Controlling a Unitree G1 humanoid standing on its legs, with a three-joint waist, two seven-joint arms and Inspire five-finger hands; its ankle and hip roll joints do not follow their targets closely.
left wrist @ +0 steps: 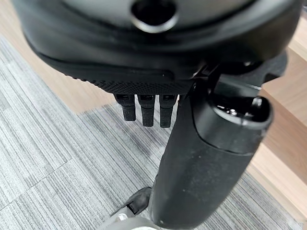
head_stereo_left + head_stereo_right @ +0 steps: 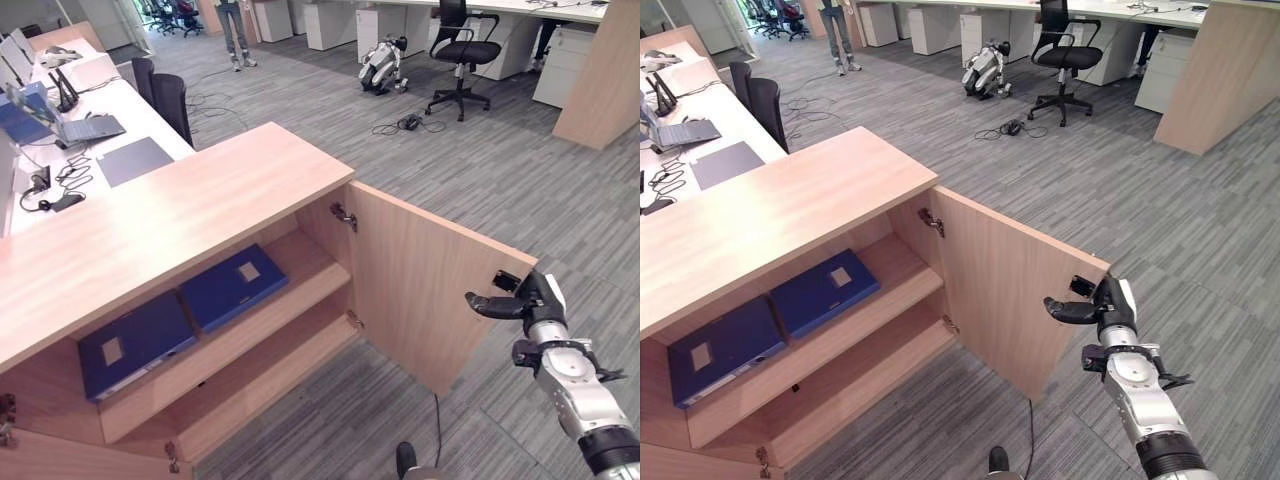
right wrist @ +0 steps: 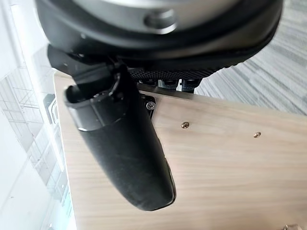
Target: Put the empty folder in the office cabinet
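Office floor of grey carpet, with a low wooden cabinet (image 2: pixel 170 225) standing door open; two blue folders (image 2: pixel 180 315) are seen lying flat on its upper shelf, so placement is judged done and only closing remains. Right hand (image 2: pixel 527 300), at four o'clock in the eye view, is set against the door (image 2: pixel 420 285) edge, thumb extended, fingers hidden behind it; its grip cannot be told. Left hand (image 1: pixel 158 103) hangs relaxed and empty.

We see two blue folders (image 2: pixel 180 318) lying flat, side by side and closed, on the upper shelf of the open wooden office cabinet (image 2: pixel 170 215), each with a pale label on its cover. Cabinet door (image 2: pixel 425 285) swung wide.
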